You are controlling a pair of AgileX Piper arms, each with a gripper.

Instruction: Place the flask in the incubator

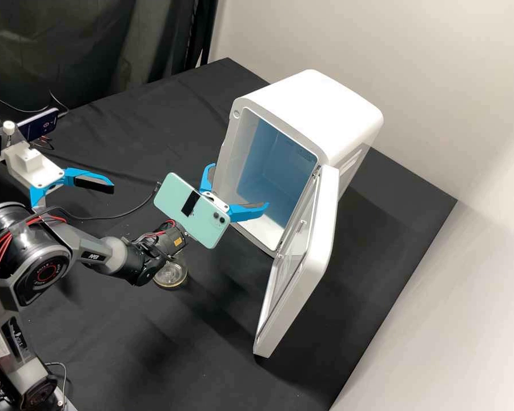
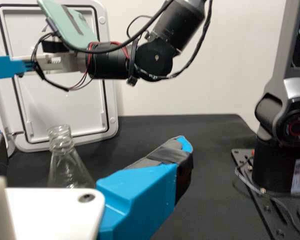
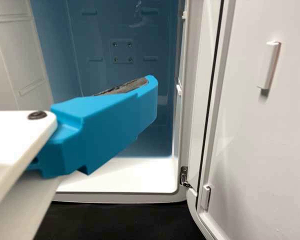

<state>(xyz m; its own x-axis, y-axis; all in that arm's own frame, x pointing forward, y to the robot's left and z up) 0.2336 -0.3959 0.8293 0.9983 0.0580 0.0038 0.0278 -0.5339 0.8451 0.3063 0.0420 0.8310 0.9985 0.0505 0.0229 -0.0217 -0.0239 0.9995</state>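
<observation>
The clear glass flask [image 2: 63, 159] stands upright on the black bench, its base [image 1: 170, 277] partly hidden under the right arm's wrist. My left gripper [image 1: 68, 190] hangs open at the left, level with the flask and short of it; one finger [image 2: 155, 175] shows large. The white incubator [image 1: 325, 114] has its door [image 1: 302, 257] swung wide and a bare blue interior [image 3: 115, 50]. My right gripper [image 1: 231, 194] is open and holds nothing, right at the incubator's mouth, with one blue finger [image 3: 107, 120] in front of the cavity.
A mint phone [image 1: 192, 210] rides on the right arm's wrist. A second phone [image 1: 40, 123] and a black cable [image 1: 114, 214] are at the left. The bench edge [image 1: 382, 319] runs close past the open door. The right arm's base [image 2: 285, 130] stands to the right of the flask in the left wrist view.
</observation>
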